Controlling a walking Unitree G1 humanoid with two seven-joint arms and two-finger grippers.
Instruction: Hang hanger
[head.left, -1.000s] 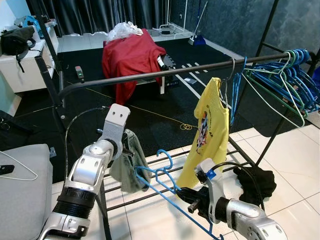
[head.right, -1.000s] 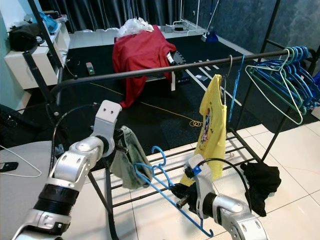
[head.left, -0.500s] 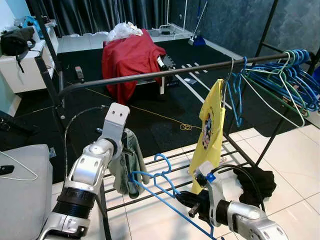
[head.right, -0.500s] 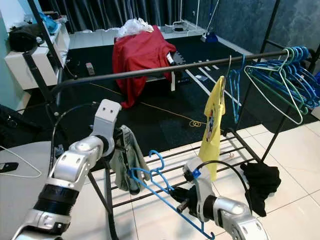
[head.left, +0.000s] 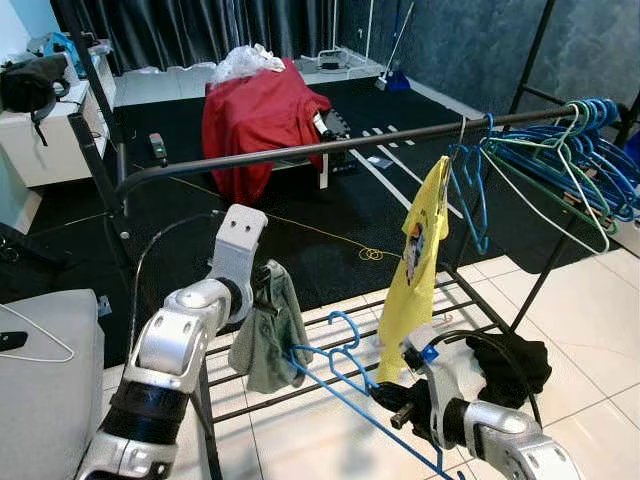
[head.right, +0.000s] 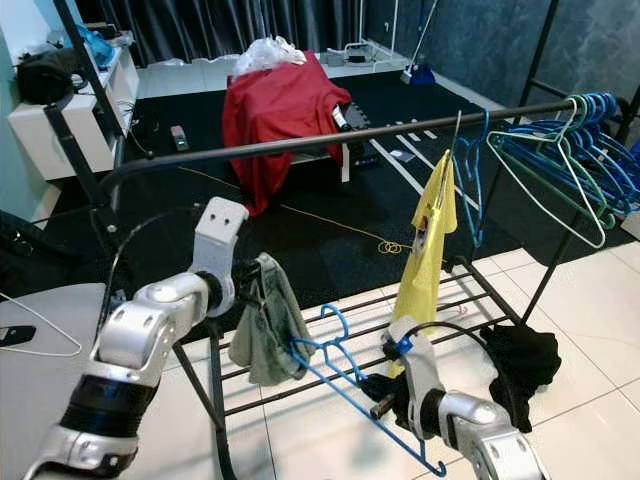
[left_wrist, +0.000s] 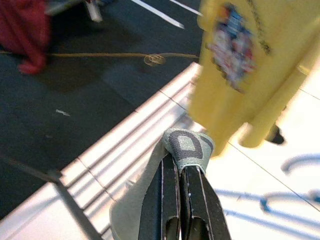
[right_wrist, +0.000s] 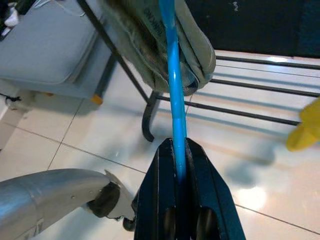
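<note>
Since a second ago our blue hanger (head.left: 345, 375) sits a little further to our right, its hook now closer to the yellow shirt (head.left: 418, 255), and that shirt has turned more edge-on on the rail. We hold the hanger low in front of the rack, below the black rail (head.left: 330, 145), with its hook pointing up and its long lower wire running down toward our right tool (right_wrist: 180, 192). That tool is clamped narrow on the blue wire, which passes straight between its two black fingers (right_wrist: 157, 200). One end of the hanger reaches into the grey-green cloth (head.left: 265, 335), which we pinch with our left tool (left_wrist: 178, 172); its fingers (left_wrist: 162, 200) are pressed together on a folded edge of the fabric.

Beyond these, the yellow shirt hangs from the rail beside a loose blue hanger, and a bunch of blue and green hangers (head.left: 575, 150) crowds the rail's far right end. Black clothing (head.left: 515, 360) lies on the rack's lower bars. Farther back, a red cloth (head.left: 260, 115) drapes over a piece of furniture on the dark carpet.
</note>
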